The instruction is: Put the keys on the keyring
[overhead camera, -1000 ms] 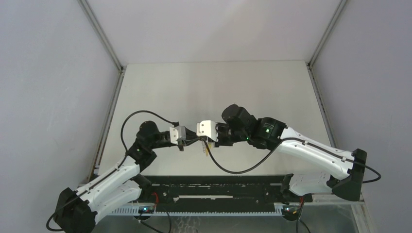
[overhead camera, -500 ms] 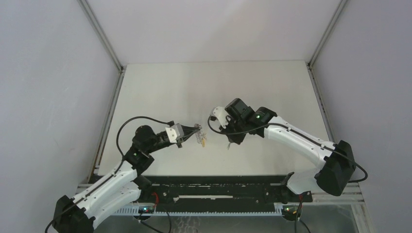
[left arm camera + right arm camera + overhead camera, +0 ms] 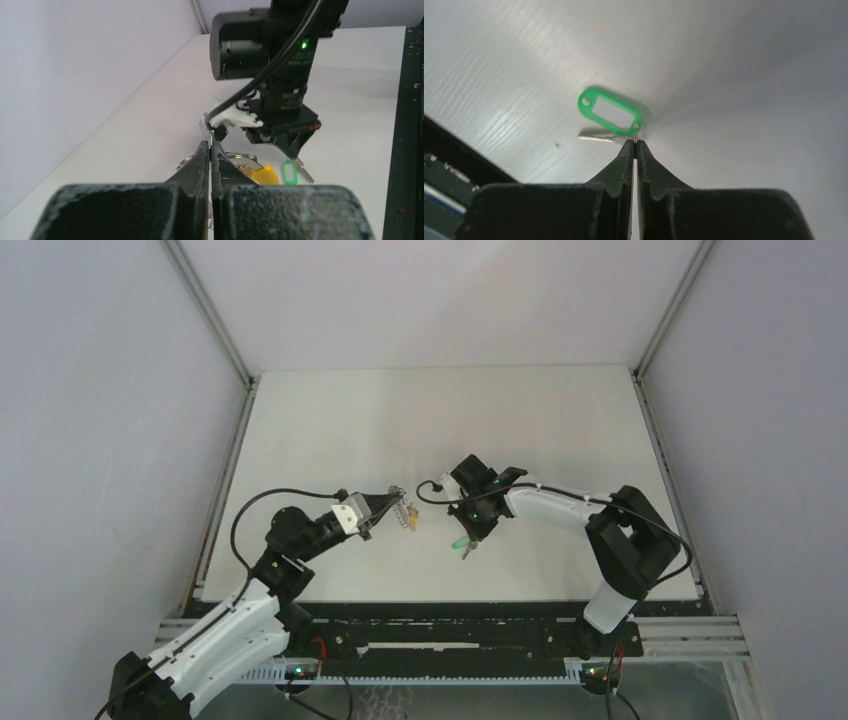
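My left gripper (image 3: 398, 503) (image 3: 211, 145) is shut on the keyring (image 3: 243, 156), a thin grey metal ring seen edge-on between its fingertips. The yellow-headed key (image 3: 411, 521) (image 3: 265, 175) hangs just past those tips, by the ring. To its right, my right gripper (image 3: 466, 538) (image 3: 636, 142) points down at the table, shut on the small loop of the green-headed key (image 3: 610, 111) (image 3: 290, 171) (image 3: 460, 543). The green key's metal blade (image 3: 596, 135) lies low against the white table (image 3: 560, 430). The two grippers stand a short gap apart.
The right arm's black wrist and cable (image 3: 272, 55) fill the space straight ahead of the left gripper. A black rail (image 3: 450, 625) runs along the table's near edge. Grey walls close in the left, right and back sides.
The right arm has swung away from the left gripper and down, bringing the green key low over the table. The left gripper moved slightly left and away with the ring. Both stayed shut.
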Controlling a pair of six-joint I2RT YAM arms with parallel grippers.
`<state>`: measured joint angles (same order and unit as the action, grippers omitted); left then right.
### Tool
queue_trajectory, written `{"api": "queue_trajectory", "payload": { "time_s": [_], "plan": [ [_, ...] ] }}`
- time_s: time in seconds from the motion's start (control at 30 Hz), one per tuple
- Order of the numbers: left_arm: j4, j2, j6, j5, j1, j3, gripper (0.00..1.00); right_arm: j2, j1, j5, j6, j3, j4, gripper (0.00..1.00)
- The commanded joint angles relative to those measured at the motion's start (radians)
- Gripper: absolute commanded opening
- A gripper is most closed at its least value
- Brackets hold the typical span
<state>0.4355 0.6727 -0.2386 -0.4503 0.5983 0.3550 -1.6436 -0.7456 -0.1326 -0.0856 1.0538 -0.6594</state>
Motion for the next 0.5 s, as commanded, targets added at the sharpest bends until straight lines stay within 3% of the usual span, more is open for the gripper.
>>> {"api": "queue_trajectory", "payload": {
  "time_s": [0.0,0.47],
  "plan": [
    [0.077,-0.019,-0.001,0.029,0.003,-0.026,0.00,-0.050,0.005,0.030,0.043,-0.011,0.254,0.00],
    [0.091,-0.019,0.004,0.027,0.003,-0.032,0.00,-0.135,0.007,0.133,0.055,-0.028,0.459,0.00]
  ]
}}
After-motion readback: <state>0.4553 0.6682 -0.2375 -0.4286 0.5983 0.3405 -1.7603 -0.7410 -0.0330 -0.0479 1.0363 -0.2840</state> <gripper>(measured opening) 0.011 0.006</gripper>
